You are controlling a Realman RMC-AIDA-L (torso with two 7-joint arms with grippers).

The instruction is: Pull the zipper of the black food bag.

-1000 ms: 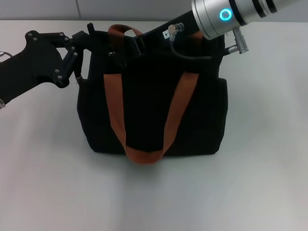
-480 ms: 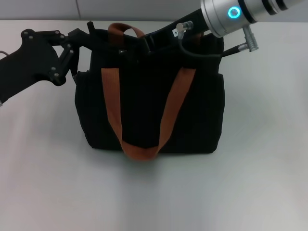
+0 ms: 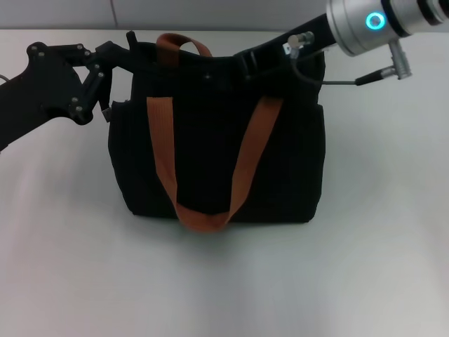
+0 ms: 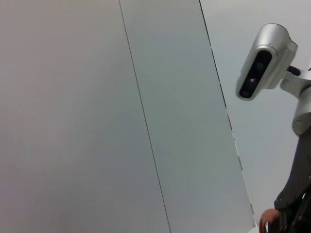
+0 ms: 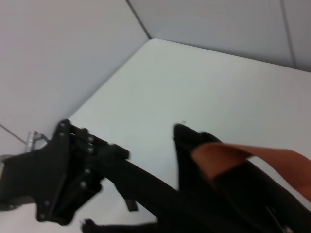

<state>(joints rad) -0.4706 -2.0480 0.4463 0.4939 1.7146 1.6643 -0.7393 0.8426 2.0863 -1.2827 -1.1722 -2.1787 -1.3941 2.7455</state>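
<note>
The black food bag (image 3: 217,154) stands upright mid-table with its rust-brown handles (image 3: 161,161) draped over the front. My left gripper (image 3: 121,55) is shut on the bag's top left corner. It also shows in the right wrist view (image 5: 104,158), reaching to the bag's edge (image 5: 194,145). My right gripper (image 3: 214,70) comes in from the upper right and lies along the bag's top opening. It is shut on the zipper (image 3: 208,75), which shows only as a tiny pale glint at its tip. The zip track is hidden against the black fabric.
The bag stands on a white table (image 3: 224,281). A grey wall (image 3: 210,12) runs behind the table's far edge. A cable and plug (image 3: 379,76) hang from my right wrist. The left wrist view shows wall panels and the right arm's wrist camera (image 4: 265,63).
My right gripper has slid to the right along the bag's top, taking the small glint with it. The left gripper has stayed at the left corner, and the bag has shifted slightly.
</note>
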